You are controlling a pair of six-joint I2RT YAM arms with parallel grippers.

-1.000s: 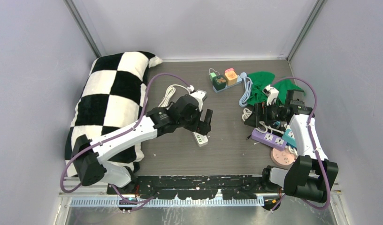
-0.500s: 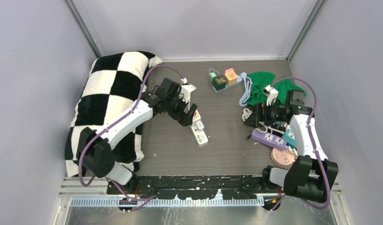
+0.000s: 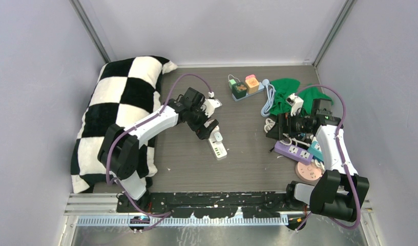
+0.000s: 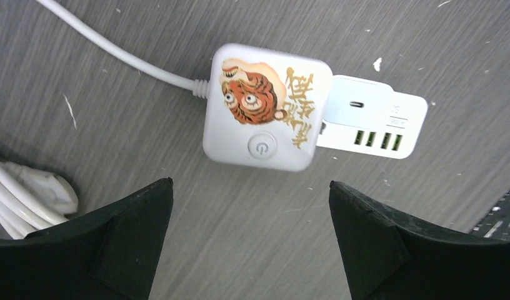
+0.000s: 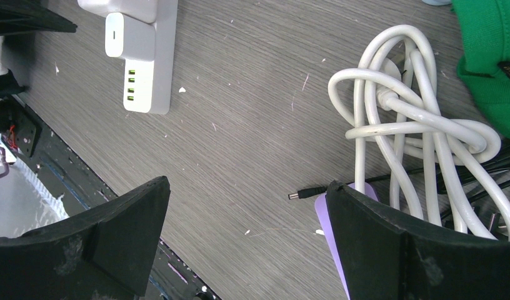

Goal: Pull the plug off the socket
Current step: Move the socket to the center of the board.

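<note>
My left gripper (image 4: 249,184) hangs directly over the tiger-print plug (image 4: 268,115), jaws spread wide and empty — the plug sits at the end of the white power strip (image 4: 372,119), touching it. My right gripper (image 5: 247,185), well apart from the strip, gapes empty too.

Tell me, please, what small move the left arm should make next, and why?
Probably ease the open left tool forward and down until it straddles the plug. The tool hangs empty just short of the plug, which sits seated in the strip, so nothing can be pulled yet.
</note>
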